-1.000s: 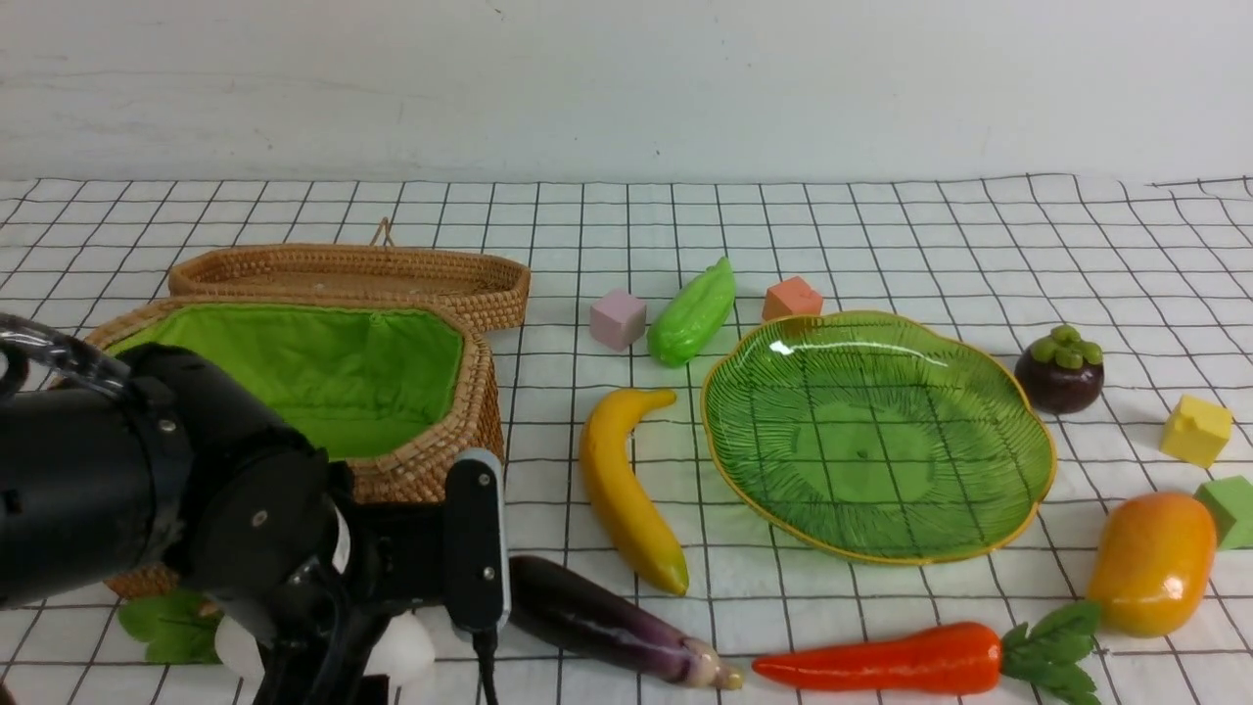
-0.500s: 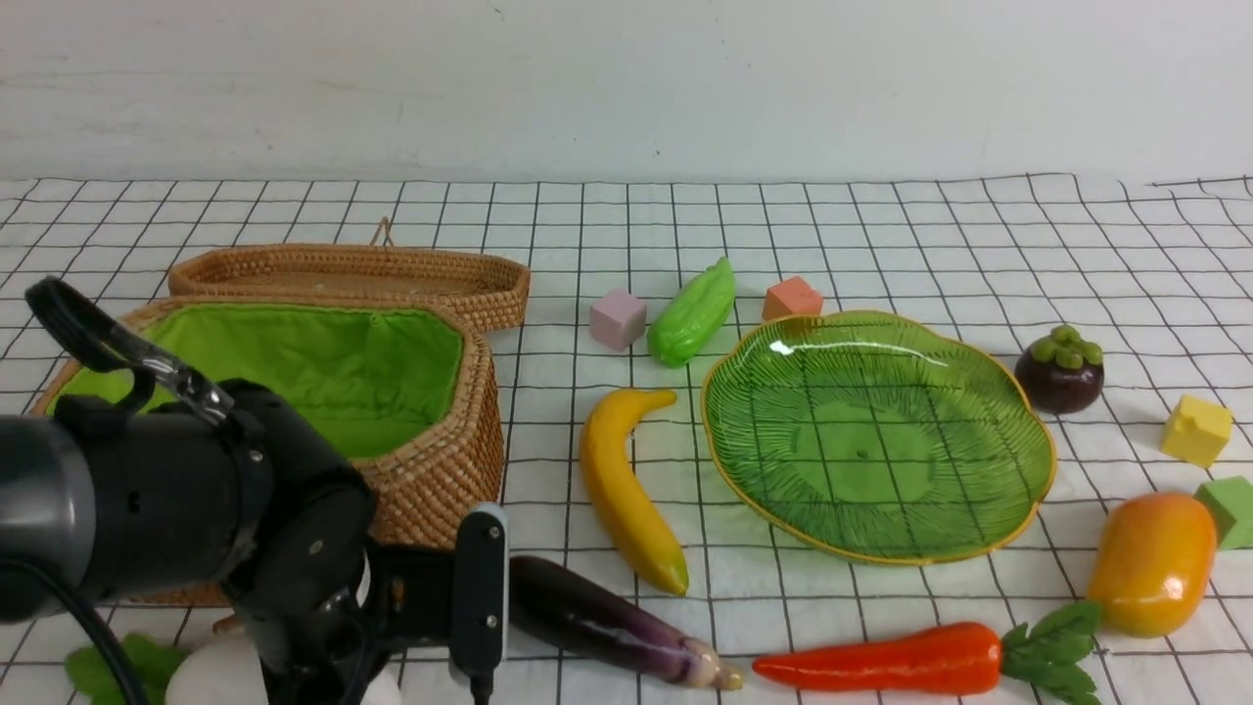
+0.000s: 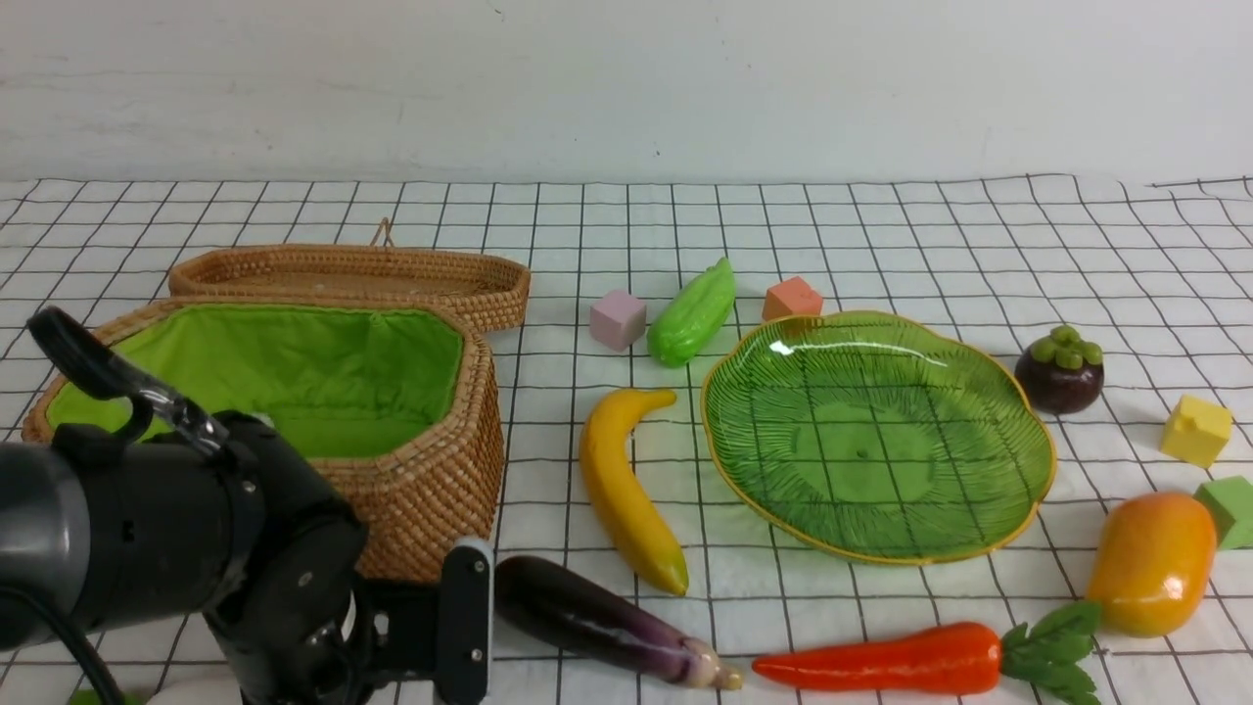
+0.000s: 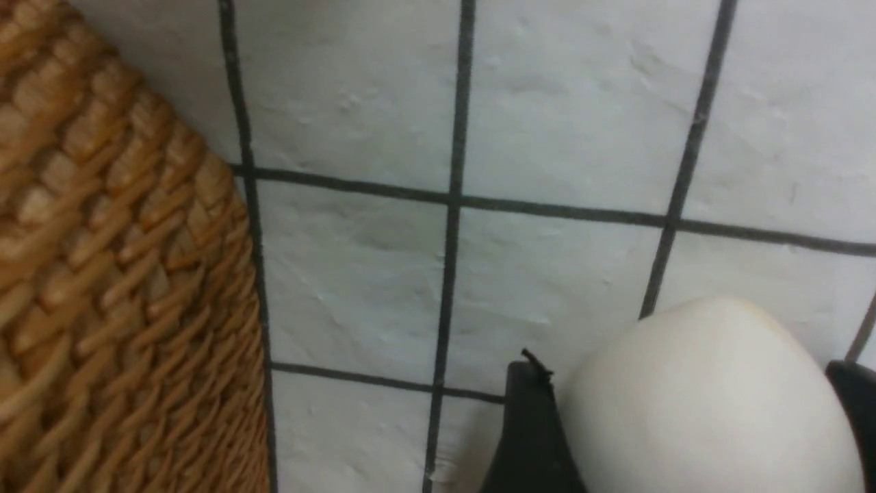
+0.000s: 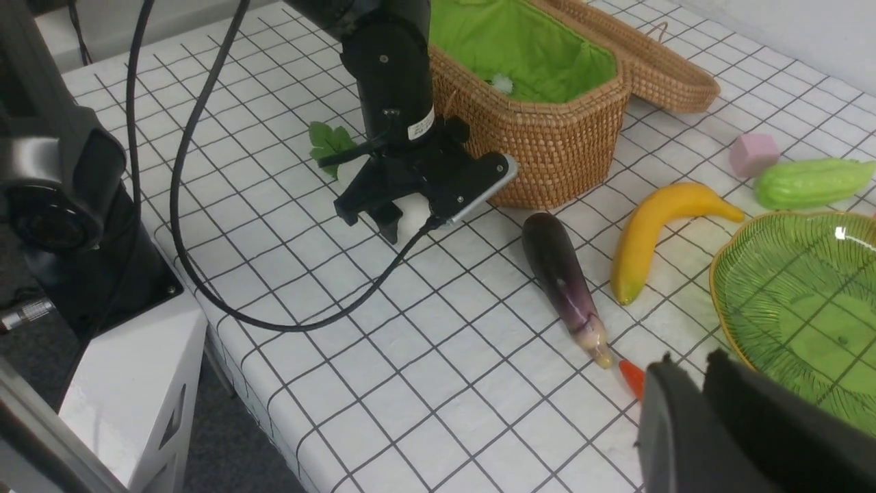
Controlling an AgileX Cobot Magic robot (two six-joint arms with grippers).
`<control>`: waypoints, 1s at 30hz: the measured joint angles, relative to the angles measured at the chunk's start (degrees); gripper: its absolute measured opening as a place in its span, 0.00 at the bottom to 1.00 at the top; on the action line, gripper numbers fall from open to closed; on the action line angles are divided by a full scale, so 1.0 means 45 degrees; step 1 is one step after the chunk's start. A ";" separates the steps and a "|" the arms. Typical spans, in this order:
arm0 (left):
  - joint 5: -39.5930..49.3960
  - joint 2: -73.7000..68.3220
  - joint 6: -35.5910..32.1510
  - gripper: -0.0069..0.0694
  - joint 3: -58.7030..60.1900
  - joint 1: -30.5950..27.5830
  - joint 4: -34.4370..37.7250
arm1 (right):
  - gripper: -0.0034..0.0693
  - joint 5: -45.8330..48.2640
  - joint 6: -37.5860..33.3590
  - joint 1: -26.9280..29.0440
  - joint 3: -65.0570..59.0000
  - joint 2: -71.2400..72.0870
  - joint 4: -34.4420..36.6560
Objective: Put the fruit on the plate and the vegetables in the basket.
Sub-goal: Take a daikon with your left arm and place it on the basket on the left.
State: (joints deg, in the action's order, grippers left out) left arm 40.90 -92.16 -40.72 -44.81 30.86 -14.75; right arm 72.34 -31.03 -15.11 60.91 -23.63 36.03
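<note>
Seemed to be on the radish (image 4: 712, 411) step: a vegetable lying on the surface (image 3: 881, 225) at the near left, just beside the wicker wall of the basket (image 3: 431, 490). Hung the left end effector (image 4: 688, 370) low over it, one black finger (image 4: 530, 438) at each flank of the white body, presumably to take it across its width and lift it over the rim. Spread wide; could not tell whether already pinching or merely flanking. Looked smooth, white and bluntly rounded at the visible end, with green leaves (image 5: 328, 140) showing beyond the arm in the right wrist view; likely slippery between hard fingers. Held the right end effector (image 5: 691, 363) high above the table, fingers pressed together on nothing, probably out of the way until needed for the fruit. Found the basket open, green lining bare but for a small white speck, lid (image 3: 352, 279) just behind. Found all else on the surface too: eggplant (image 3: 597, 622), carrot, gourd (image 3: 690, 313), banana (image 3: 622, 490), mango (image 3: 1150, 563) and mangosteen (image 3: 1059, 372), around the empty plate (image 3: 871, 441).
</note>
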 joint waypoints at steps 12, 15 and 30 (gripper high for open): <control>0.1628 0.3411 0.1209 0.72 0.0007 0.0000 0.0090 | 0.17 0.0000 0.0000 0.0000 0.0000 0.0000 0.0000; 0.1754 0.5247 0.1209 0.72 -0.0670 0.0000 -0.0693 | 0.18 -0.0211 0.0000 0.0000 0.0000 0.0000 0.0000; 0.0147 0.1819 0.1166 0.72 -0.5179 -0.0268 -0.4103 | 0.19 -0.2800 0.0000 0.0000 -0.0008 0.0000 0.0000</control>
State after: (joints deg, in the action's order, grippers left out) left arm 41.56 -83.98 -35.47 -68.12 29.66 -33.21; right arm 59.74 -31.03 -15.11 60.88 -23.63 36.03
